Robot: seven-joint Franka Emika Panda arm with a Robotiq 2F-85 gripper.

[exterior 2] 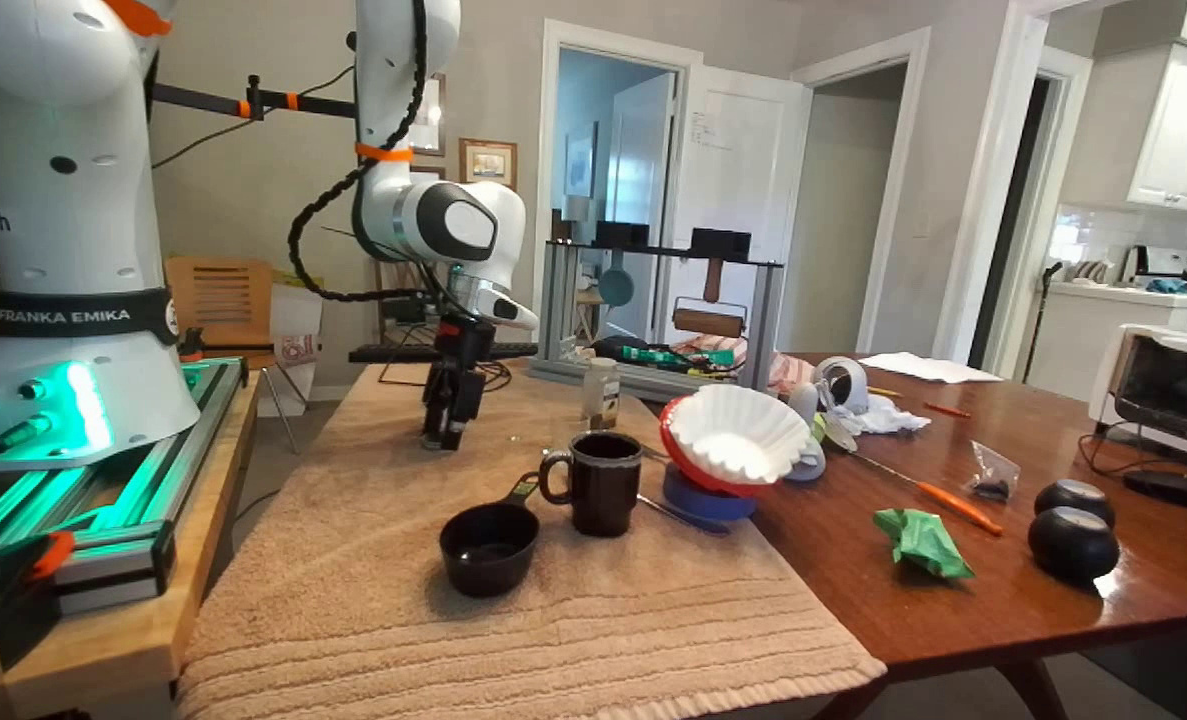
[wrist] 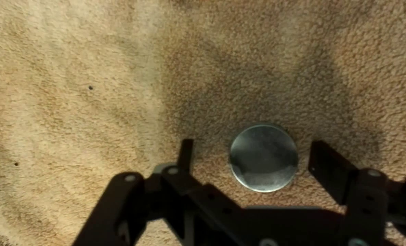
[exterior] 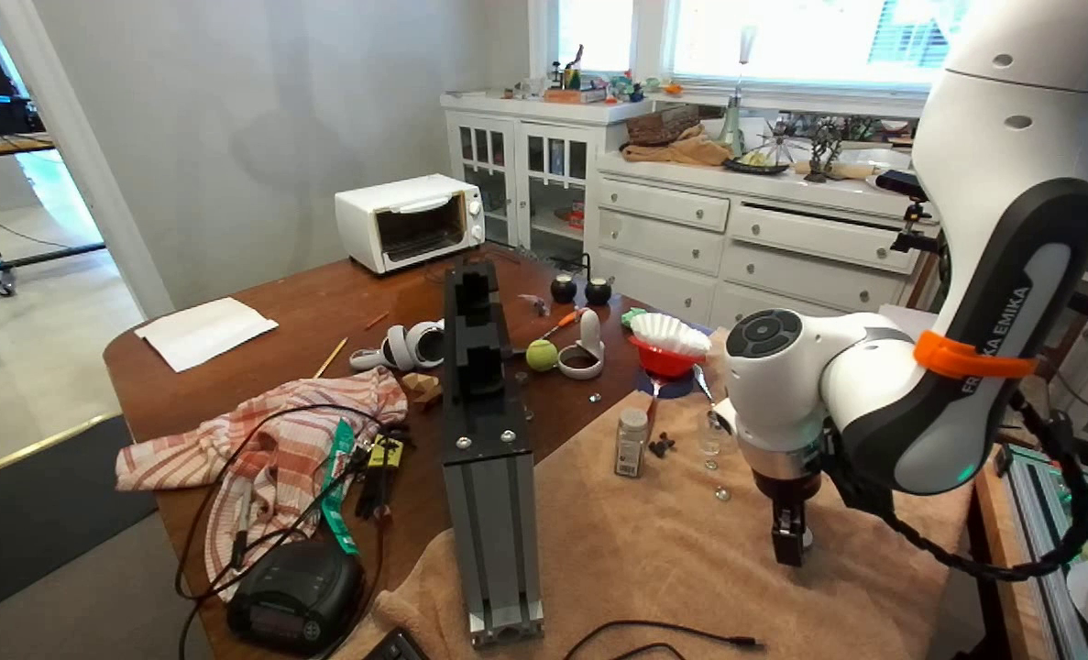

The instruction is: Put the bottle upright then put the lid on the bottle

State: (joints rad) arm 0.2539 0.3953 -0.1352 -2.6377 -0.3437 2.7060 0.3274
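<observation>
Nearest the wrist camera, the gripper reaches in from six o'clock, fingers set wide; between them lies the lid, a flat grey disc on the tan towel, one fingertip at its nine o'clock and one at its three, a gap on both sides, narrower at three; in both exterior views the gripper points down close to the towel, though whether its tips touch it I cannot tell; the bottle, see-through with a pale label band, stands upright on the towel, well apart from the gripper and at its ten o'clock in an exterior view, a small dark object just beside it at three; in an exterior view a black mug sits between the gripper's three and four o'clock, with a black measuring cup at the mug's eight and a red bowl holding a white paper filter at its two; in an exterior view a metal stand has a tennis ball at its one o'clock.
</observation>
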